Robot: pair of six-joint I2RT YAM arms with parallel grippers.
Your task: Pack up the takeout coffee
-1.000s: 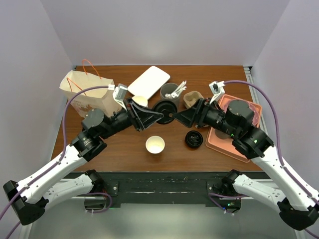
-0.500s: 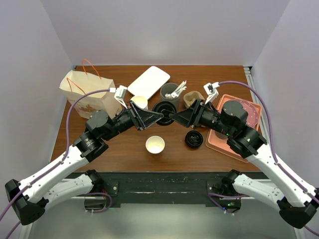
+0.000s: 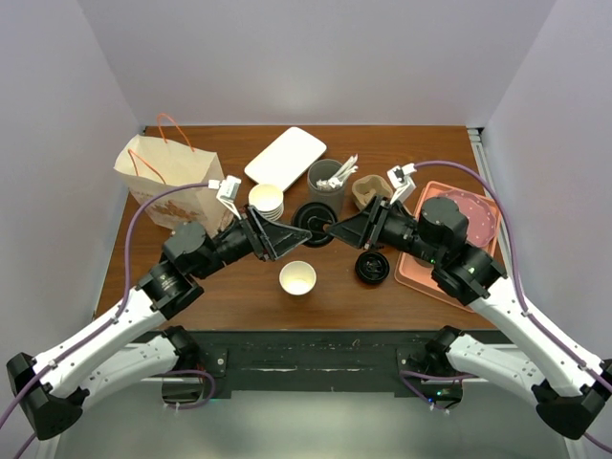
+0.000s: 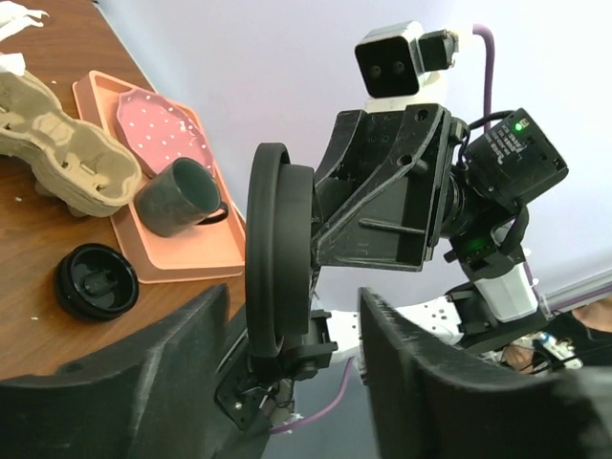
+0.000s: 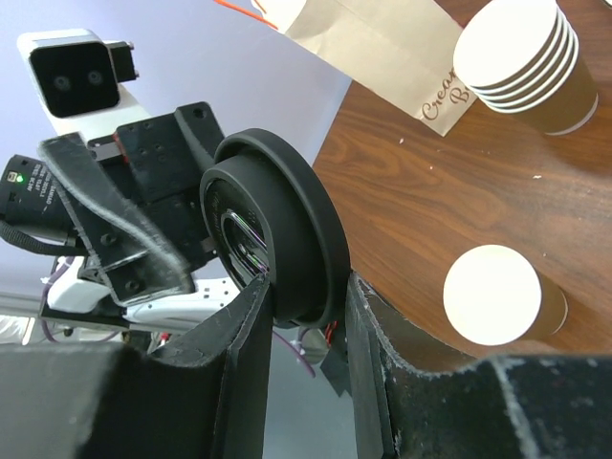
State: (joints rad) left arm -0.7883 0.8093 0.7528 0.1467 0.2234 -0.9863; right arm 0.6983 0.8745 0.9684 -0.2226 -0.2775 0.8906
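A round black lid (image 3: 313, 222) hangs on edge above the table between my two grippers. In the right wrist view my right gripper (image 5: 306, 287) is shut on the lid (image 5: 279, 231), one finger on each face. My left gripper (image 4: 292, 306) stands open around the lid's (image 4: 274, 251) rim, with a gap to its right finger. A small lidless cream cup (image 3: 297, 278) stands on the table just in front of them. No capped takeout coffee is in view. The paper bag (image 3: 164, 177) stands at the back left.
A stack of lidless cream cups (image 3: 266, 201) stands behind my left gripper (image 3: 295, 234). A grey cup of white utensils (image 3: 327, 177), a cardboard carrier (image 3: 368, 189) and a white box (image 3: 285, 156) are at the back. A second black lid (image 3: 372, 267) lies beside the pink tray (image 3: 421, 277) holding a dark mug (image 4: 177, 196).
My left gripper has opened off the black lid. My right gripper has closed on the lid.
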